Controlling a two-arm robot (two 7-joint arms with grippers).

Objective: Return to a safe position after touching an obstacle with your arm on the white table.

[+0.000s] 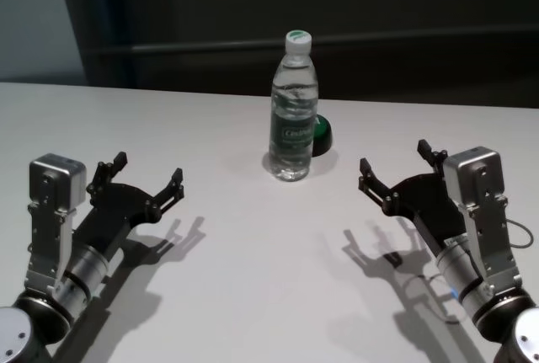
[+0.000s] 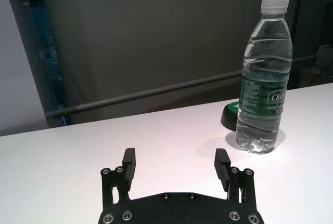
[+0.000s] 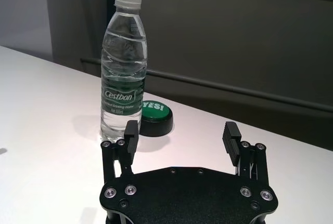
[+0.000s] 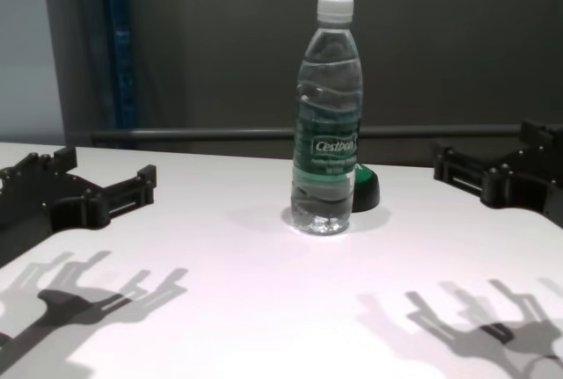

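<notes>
The obstacle, a clear water bottle [image 1: 295, 110] with a white cap and dark green label, stands upright mid-table; it also shows in the chest view [image 4: 328, 120], left wrist view [image 2: 264, 78] and right wrist view [image 3: 124, 63]. The white table [image 1: 244, 279] spreads around it. My left gripper [image 1: 149, 173] is open and empty, low over the table at the near left, well apart from the bottle. My right gripper [image 1: 396, 165] is open and empty at the near right, also apart from it. Both grippers hover above their shadows.
A small dark dome with a green top [image 1: 322, 136] sits just behind and right of the bottle, close to it; it also shows in the right wrist view [image 3: 156, 117]. A dark wall with a rail [image 1: 168, 45] lies beyond the table's far edge.
</notes>
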